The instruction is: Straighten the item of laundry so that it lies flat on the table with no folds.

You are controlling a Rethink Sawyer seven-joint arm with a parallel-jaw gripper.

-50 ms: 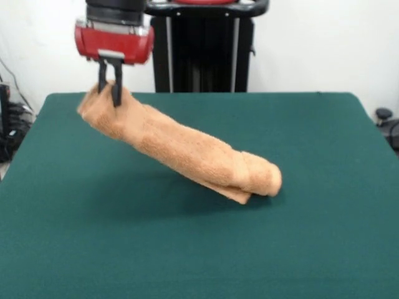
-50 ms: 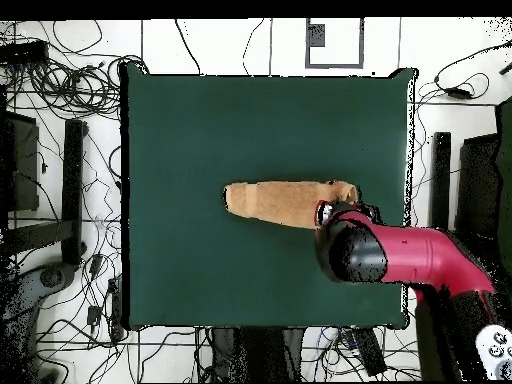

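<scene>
Towel (image 1: 181, 149) is bunched into a long roll, and its long axis slopes: one end is lifted off the table (image 1: 312, 249), the other end rests on the green top near the middle. In the overhead view the roll (image 2: 285, 202) lies across the table's width. The gripper (image 1: 110, 93) is clamped on the raised end, jaws pressed into the cloth. From above, the arm (image 2: 400, 258) hides this end, and folds inside the roll cannot be made out.
</scene>
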